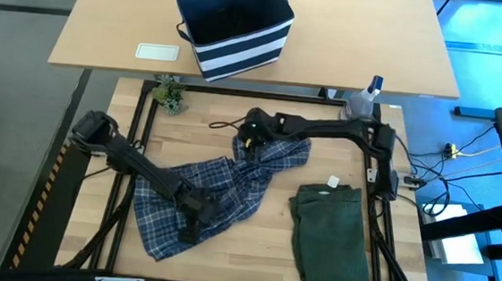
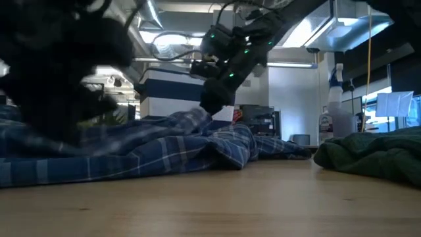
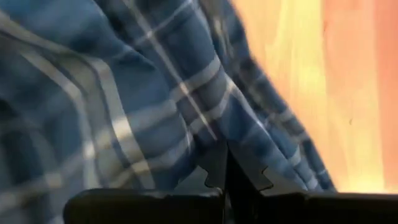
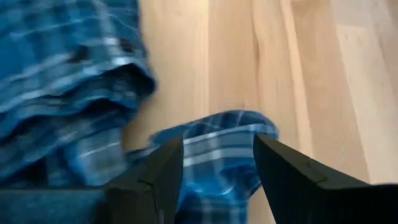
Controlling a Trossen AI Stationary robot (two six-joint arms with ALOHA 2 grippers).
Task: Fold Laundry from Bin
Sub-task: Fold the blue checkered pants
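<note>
Plaid shirt (image 4: 211,155) between open right gripper (image 4: 217,163)

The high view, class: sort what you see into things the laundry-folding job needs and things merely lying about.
Belongs to the job:
- plaid shirt, spread on the table
- green garment, folded
- striped bin
- left pincer, shut on the shirt
- right pincer, open above the shirt

Lying about:
- spray bottle
- small plant
- white card

Plaid shirt (image 1: 220,187) lies crumpled across my table; folded olive garment (image 1: 329,232) rests beside it, apart; striped bin (image 1: 235,27) stands upright beyond.
</note>
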